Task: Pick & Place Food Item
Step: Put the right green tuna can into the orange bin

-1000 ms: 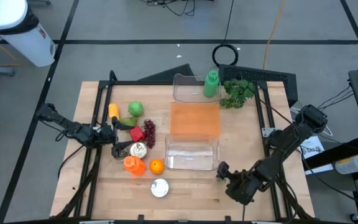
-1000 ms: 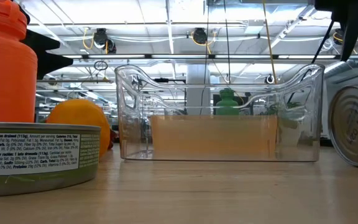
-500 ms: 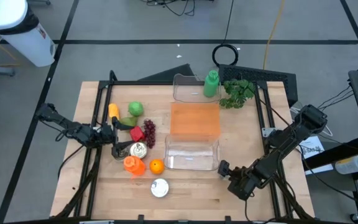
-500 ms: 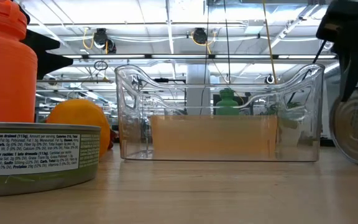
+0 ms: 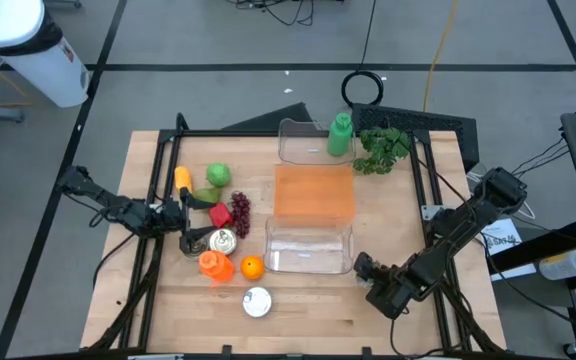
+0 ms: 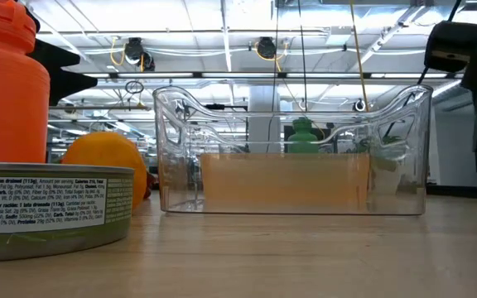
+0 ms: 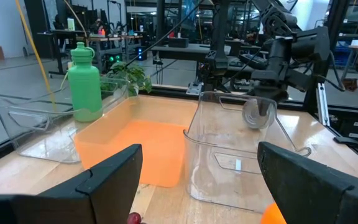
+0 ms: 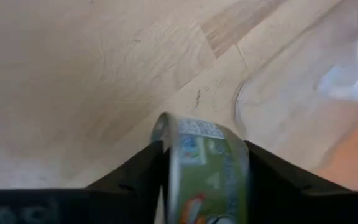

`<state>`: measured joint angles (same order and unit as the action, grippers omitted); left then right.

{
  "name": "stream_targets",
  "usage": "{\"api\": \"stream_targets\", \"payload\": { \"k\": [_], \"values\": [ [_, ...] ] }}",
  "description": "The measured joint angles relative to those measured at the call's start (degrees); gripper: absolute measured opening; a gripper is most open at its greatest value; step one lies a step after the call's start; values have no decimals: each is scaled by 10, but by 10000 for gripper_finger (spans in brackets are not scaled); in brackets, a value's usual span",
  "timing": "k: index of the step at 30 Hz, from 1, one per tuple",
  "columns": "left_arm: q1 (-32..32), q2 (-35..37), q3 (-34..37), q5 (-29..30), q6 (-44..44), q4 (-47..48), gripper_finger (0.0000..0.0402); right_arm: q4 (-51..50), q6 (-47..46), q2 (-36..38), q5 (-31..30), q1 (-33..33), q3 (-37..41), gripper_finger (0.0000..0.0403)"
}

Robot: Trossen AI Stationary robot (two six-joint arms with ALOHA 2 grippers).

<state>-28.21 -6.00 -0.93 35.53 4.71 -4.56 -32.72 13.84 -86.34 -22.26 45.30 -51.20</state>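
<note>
A green-labelled can point(image 8: 209, 177) stands on its edge just right of the near clear container point(image 5: 308, 250), and my right gripper point(image 5: 365, 266) is shut on it. The left wrist view shows the can's round face point(image 7: 258, 115) behind that container. My left gripper point(image 5: 180, 214) waits open and level at the table's left, beside a group of food items: a green apple point(image 5: 218, 175), a red pepper point(image 5: 220, 215), grapes point(image 5: 240, 208), an orange point(image 5: 252, 267) and two more cans point(image 5: 223, 240) point(image 5: 257, 301). My right gripper pinches the can between its two fingers, one on each flat end point(image 8: 166, 134), so the labelled wall faces the wrist camera. The fingers slant down from the table's right near side. Whether the can's rim is still on the wood I cannot tell.
An orange bin stands between the near container and a second clear container point(image 5: 303, 140) at the far edge. A green bottle point(image 5: 340, 135) and leafy greens point(image 5: 383, 148) stand at the far right. An orange bottle point(image 5: 214, 264) stands beside the orange.
My right gripper has come down onto the can beside the near container's right end and has taken hold of it. In the low view the can has shifted toward the picture's right edge and mostly left the frame.
</note>
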Motion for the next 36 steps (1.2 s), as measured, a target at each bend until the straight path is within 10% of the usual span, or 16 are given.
{"api": "stream_targets", "payload": {
  "k": [15, 24, 36],
  "values": [
    [0, 0, 0, 0, 0, 0, 333, -33, -440, 194, -5, -58, 0, 135],
    [0, 0, 0, 0, 0, 0, 333, 27, -435, 281, -255, -214, 0, 135],
    [0, 0, 0, 0, 0, 0, 333, 384, -352, 131, 84, -542, 59, 135]
  ]
}}
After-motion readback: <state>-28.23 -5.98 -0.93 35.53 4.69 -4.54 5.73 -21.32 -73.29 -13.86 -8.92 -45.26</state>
